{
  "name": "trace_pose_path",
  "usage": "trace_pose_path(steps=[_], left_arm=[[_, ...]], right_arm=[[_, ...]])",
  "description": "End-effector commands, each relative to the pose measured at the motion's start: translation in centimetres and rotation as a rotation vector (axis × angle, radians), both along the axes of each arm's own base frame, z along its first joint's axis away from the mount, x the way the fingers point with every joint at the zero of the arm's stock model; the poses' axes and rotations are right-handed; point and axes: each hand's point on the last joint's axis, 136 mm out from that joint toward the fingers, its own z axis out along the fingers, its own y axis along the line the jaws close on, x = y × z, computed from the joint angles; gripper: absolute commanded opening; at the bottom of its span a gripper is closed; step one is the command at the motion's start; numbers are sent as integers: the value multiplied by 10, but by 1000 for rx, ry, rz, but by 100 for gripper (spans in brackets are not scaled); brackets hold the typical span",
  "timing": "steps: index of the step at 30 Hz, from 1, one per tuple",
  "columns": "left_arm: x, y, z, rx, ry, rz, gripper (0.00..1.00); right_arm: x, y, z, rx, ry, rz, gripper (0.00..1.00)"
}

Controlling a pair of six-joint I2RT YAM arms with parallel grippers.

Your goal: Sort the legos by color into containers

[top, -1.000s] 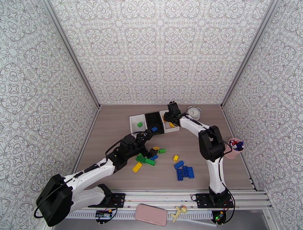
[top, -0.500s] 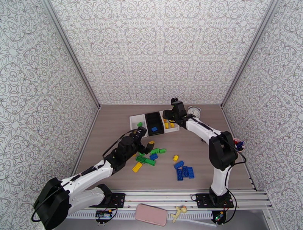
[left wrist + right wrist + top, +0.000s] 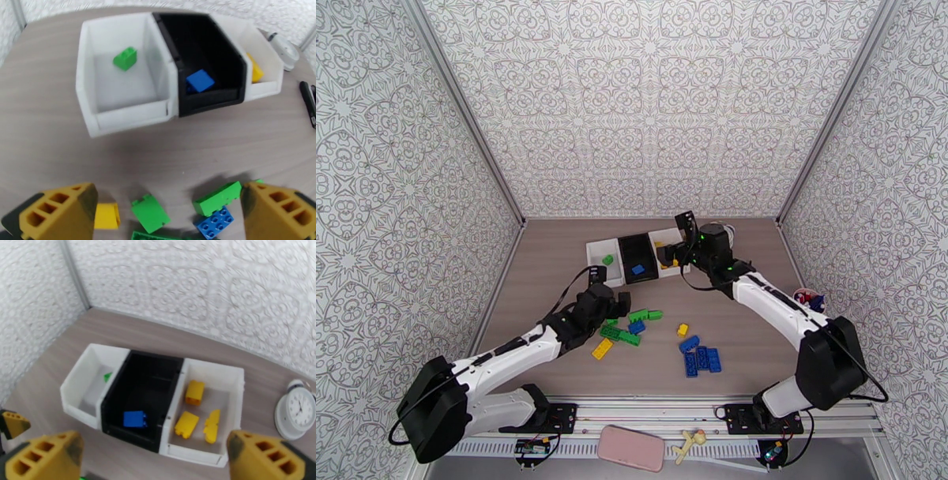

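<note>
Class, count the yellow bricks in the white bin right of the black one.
3. One yellow brick sits toward the back of the white bin, two more side by side nearer the front. The front wall may hide another.

Light was bright and even from overhead, leaving only soft, faint shadows on the table (image 3: 47, 158) beside the legos (image 3: 150, 213). The overhead view was sharp. Both wrist views bowed at their edges, and the near fingers (image 3: 43, 455) and patterned wall (image 3: 177, 279) looked blurred.
</note>
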Motion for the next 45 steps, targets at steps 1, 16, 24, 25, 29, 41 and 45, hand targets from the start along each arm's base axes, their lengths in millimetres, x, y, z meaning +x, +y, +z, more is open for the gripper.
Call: trace_pose_path(steps=[1,16,24,25,29,41,45], left_arm=[[-21,16,-19,2,170,153,97],[-23,-3,-55,-36,423,224,76],[-10,-1,-71,-9,463,271,67],[-10,0,-75,-3,471,273,66],[-10,6,-84,43,487,290,64],[-2,10,-101,45,516,298,55],[-2,10,-104,49,530,290,52]], right_arm=[[-35,7,12,-57,-59,183,99],[-57,-1,15,-143,-102,244,100],[-60,-12,12,-161,-118,188,100],[-60,-13,11,-165,-117,183,100],[-61,-15,8,-165,-107,179,100],[-60,-12,10,-154,-105,186,100],[-61,-12,9,-158,-100,187,100]])
